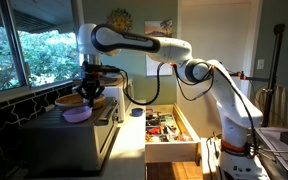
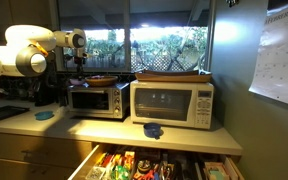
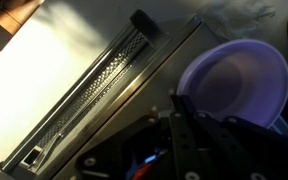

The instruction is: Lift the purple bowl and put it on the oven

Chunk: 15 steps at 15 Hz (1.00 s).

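The purple bowl (image 1: 77, 114) is at the top of the grey metal oven (image 1: 74, 145), near its front edge. In the wrist view the bowl (image 3: 239, 80) fills the upper right, over the oven's top with its vent slits (image 3: 94, 90). My gripper (image 1: 91, 97) hangs right over the bowl's rim. Its dark fingers (image 3: 176, 100) meet at the rim, pinching it. In the exterior view from the front, the oven (image 2: 96, 99) stands on the counter with my gripper (image 2: 81, 68) above it; the purple bowl can be seen there.
A brown wooden bowl (image 1: 69, 100) with orange contents stands on the oven behind the purple bowl. A white microwave (image 2: 172, 103) stands beside the oven. A drawer (image 1: 169, 130) full of small items is pulled open below the counter. Blue items (image 2: 154, 129) lie on the counter.
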Tool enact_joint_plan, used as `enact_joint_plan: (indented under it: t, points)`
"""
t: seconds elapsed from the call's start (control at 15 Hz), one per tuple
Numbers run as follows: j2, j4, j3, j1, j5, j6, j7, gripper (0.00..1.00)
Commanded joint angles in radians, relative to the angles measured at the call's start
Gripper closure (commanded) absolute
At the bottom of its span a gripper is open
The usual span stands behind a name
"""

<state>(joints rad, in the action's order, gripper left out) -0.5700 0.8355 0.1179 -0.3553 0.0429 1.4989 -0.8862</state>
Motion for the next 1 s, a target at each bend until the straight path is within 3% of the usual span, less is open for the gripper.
enact_joint_plan:
  t: [0.0,0.4,0.47,0.6,0.93]
  points:
    - [0.0,-0.014,-0.016,-0.008,-0.023,-0.047,-0.043,0.99]
    - [0.002,-0.019,-0.024,-0.013,-0.036,-0.049,-0.038,0.96]
    - [0.003,-0.02,-0.023,-0.013,-0.039,-0.05,-0.032,0.71]
    - [0.008,-0.022,-0.021,-0.013,-0.052,-0.055,-0.019,0.63]
    - [0.051,-0.03,-0.005,-0.006,-0.091,-0.066,0.152,0.25]
